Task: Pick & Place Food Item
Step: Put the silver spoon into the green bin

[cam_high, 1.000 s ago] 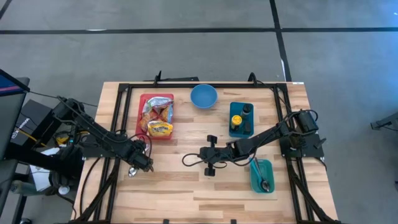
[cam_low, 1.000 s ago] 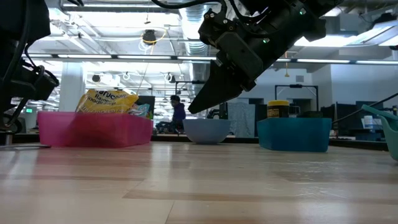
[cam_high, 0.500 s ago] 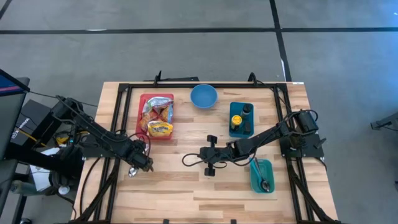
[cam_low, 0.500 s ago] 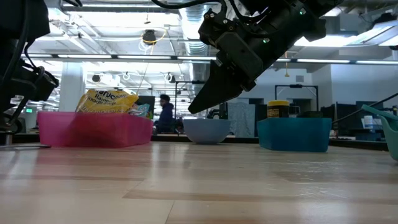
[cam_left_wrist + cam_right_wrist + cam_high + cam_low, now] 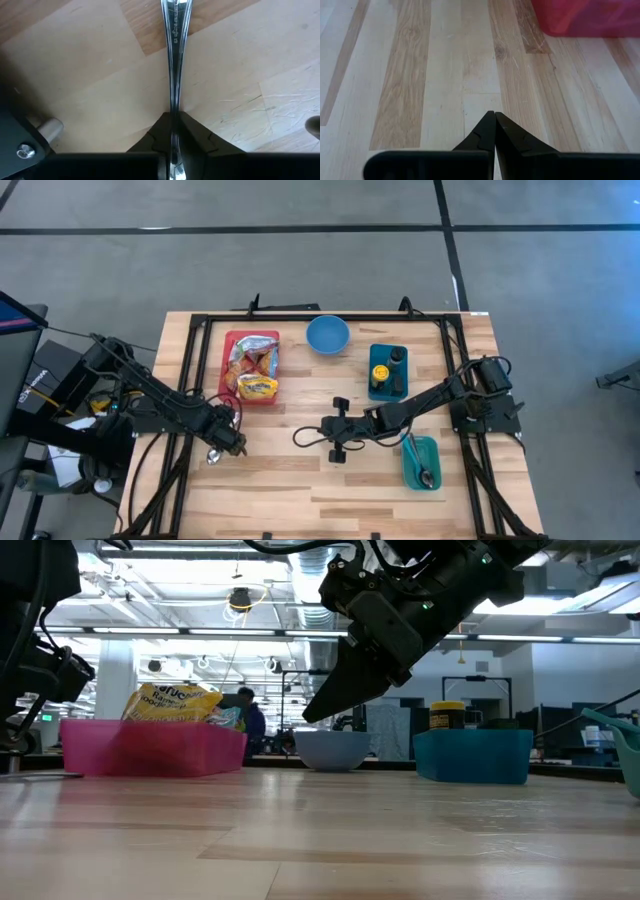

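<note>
Steel spoon (image 5: 173, 60) clamped in left pincer (image 5: 229, 442); right pincer (image 5: 303, 437) pressed closed; two spoons.

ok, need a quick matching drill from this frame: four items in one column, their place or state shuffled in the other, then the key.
Items
1. blue bowl
2. red tray
3. left gripper
4. right gripper

Place or state
A. shut and empty above the middle of the table
B. holds the snack packets
C. shut on a metal utensil near the table's left edge
D. empty, by the far edge between the red tray and the blue bin

Pairs: 1-D, 2-B, 3-C, 4-A
</note>
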You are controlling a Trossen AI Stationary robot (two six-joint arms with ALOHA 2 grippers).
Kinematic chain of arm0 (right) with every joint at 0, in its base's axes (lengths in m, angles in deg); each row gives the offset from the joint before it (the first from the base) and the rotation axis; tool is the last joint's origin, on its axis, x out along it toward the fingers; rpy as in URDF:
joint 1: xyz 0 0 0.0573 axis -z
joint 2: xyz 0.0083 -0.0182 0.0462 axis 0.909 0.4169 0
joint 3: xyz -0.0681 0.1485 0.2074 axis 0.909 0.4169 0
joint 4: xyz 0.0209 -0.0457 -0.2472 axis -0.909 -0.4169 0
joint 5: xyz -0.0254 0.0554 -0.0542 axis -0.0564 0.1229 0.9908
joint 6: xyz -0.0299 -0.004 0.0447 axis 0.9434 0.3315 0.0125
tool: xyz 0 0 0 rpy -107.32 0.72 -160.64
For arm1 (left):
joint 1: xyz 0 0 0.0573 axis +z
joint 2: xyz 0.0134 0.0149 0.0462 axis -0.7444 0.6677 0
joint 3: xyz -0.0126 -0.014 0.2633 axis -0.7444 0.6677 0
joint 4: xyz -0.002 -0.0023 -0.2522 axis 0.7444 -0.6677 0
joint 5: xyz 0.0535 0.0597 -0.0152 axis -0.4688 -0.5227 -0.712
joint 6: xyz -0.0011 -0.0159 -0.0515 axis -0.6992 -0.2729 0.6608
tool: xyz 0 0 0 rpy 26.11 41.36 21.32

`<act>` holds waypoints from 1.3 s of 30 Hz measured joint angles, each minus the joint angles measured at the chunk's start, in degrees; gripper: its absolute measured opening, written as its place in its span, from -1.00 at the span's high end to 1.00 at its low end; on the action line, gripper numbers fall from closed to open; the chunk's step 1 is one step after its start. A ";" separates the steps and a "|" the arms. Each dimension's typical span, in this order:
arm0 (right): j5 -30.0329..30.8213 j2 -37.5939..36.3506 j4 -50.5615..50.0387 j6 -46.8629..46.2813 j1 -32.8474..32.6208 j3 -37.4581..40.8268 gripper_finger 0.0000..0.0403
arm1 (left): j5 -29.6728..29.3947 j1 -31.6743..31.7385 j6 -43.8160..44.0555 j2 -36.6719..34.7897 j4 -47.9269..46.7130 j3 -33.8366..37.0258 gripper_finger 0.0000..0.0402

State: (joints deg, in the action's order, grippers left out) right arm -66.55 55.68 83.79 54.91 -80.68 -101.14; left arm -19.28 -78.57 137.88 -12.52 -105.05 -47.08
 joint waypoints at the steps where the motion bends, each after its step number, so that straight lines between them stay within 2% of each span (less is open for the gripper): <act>1: -0.01 0.00 0.00 -0.03 -0.02 0.00 1.00 | 0.00 0.00 0.00 0.00 -0.01 0.00 0.93; 29: -0.02 0.00 0.00 -0.05 0.00 0.00 1.00 | 0.00 0.00 -0.04 0.04 0.01 0.04 0.97; 39: 0.00 0.00 0.00 -0.05 0.00 0.00 1.00 | -0.70 -0.02 -4.83 0.30 -0.22 -1.90 0.97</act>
State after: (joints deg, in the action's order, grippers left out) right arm -66.55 55.68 83.79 54.85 -80.68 -101.14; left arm -19.98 -78.59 133.05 -12.23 -105.27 -48.98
